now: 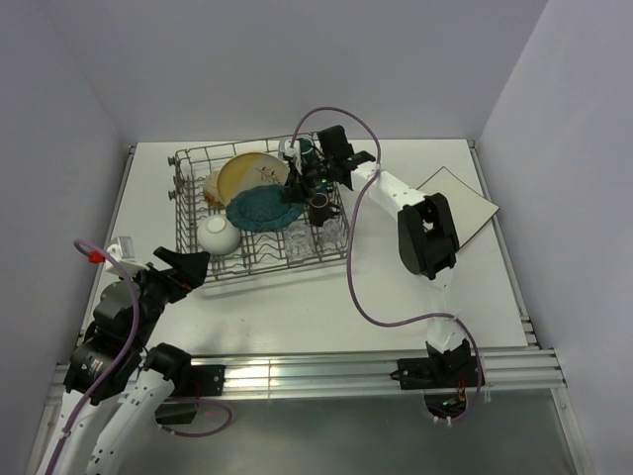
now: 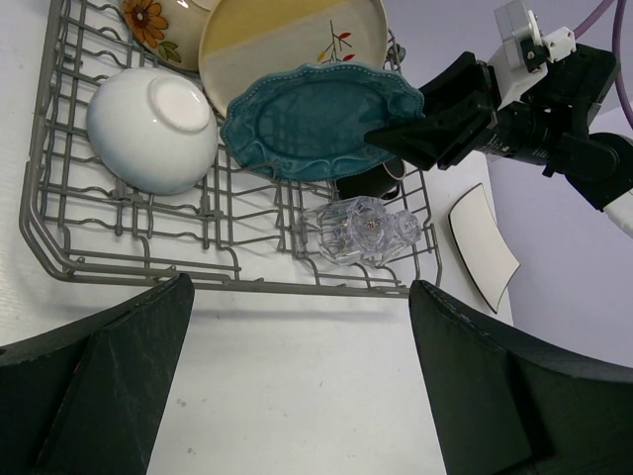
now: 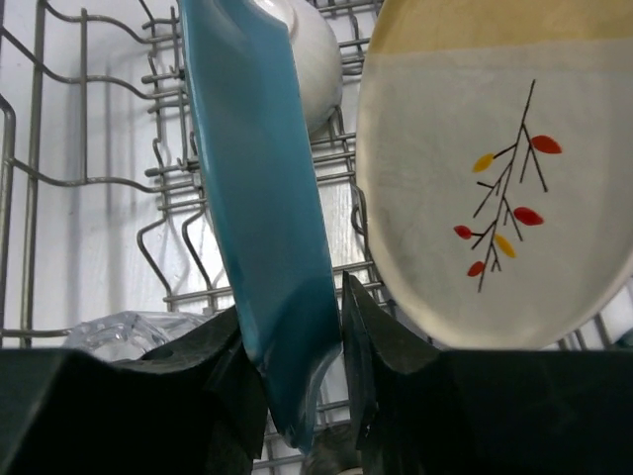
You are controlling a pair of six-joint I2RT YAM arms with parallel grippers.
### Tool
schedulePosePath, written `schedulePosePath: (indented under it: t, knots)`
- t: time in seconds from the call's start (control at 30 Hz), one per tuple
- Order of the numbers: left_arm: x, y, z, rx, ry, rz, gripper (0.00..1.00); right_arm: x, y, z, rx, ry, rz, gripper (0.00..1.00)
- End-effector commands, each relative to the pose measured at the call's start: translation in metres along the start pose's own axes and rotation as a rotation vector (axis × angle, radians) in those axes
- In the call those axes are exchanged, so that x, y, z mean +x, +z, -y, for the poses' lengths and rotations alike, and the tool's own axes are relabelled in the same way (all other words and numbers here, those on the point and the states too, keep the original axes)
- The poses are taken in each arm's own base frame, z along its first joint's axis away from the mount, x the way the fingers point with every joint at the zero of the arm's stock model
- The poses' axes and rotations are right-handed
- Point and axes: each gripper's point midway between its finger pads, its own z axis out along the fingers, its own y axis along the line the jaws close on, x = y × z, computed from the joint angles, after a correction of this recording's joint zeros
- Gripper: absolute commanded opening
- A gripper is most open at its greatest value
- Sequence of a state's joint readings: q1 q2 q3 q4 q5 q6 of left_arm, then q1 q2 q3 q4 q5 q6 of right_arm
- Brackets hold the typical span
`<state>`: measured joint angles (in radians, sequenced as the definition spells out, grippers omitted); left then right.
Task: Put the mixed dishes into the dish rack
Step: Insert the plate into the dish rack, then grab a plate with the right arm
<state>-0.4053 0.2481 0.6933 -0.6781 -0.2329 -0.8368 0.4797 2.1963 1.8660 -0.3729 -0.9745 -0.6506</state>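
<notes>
At my far left, my left jaws are spread wide with nothing between them, hovering over the bare tabletop [image 1: 297, 307] just off the 7 o'clock corner of the dish rack [image 1: 182, 203]. Inside the rack, at its 8 o'clock end, a white bowl [image 2: 150, 129] rests foot-up on the tines, and at 11 o'clock a flower-painted dish [image 2: 158, 20] leans, only partly in view. Next along, the yellow-cream plate [image 3: 495, 168] stands on edge toward 12 o'clock. Just beside it the teal plate [image 3: 262, 198] stands tilted near the middle of the rack. My right jaws are opening around that teal plate's rim, one on each face, reaching in from the rack's 1 o'clock side. Below the plate, toward 5 o'clock, the clear glasses [image 2: 366, 230] lie among the wires, and a dark mug [image 1: 319, 210] sits at 3 o'clock, half hidden by the plate and my arm. Well apart, out on the tabletop at 3 o'clock from the rack, the white square plate [image 1: 458, 203] lies flat. I judge the load mostly done: bowl, both round plates, glasses and mug are in the rack. What remains, as far as I can see, is to finish letting go of the teal plate, then fetch the square plate, the one dish I can see outside the rack
</notes>
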Motion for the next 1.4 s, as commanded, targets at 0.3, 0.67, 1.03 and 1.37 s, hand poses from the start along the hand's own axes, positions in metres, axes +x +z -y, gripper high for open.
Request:
schedulePosePath:
  t: [0.3,0.67,1.03,1.37]
  knots:
    - [-0.006,0.000,0.007,0.023,-0.019,0.021,0.98,-0.011,-0.003,-0.008,-0.025,0.036,0.020,0.46]
    - [-0.005,-0.001,0.006,0.024,-0.022,0.022,0.98,-0.037,-0.014,0.002,0.011,0.020,0.057,0.60]
    - [-0.006,-0.002,0.005,0.027,-0.022,0.028,0.98,-0.080,-0.043,0.014,0.077,-0.006,0.113,0.69]
    - [-0.008,-0.005,0.005,0.028,-0.005,0.031,0.98,-0.124,-0.079,0.006,0.131,0.001,0.171,0.69]
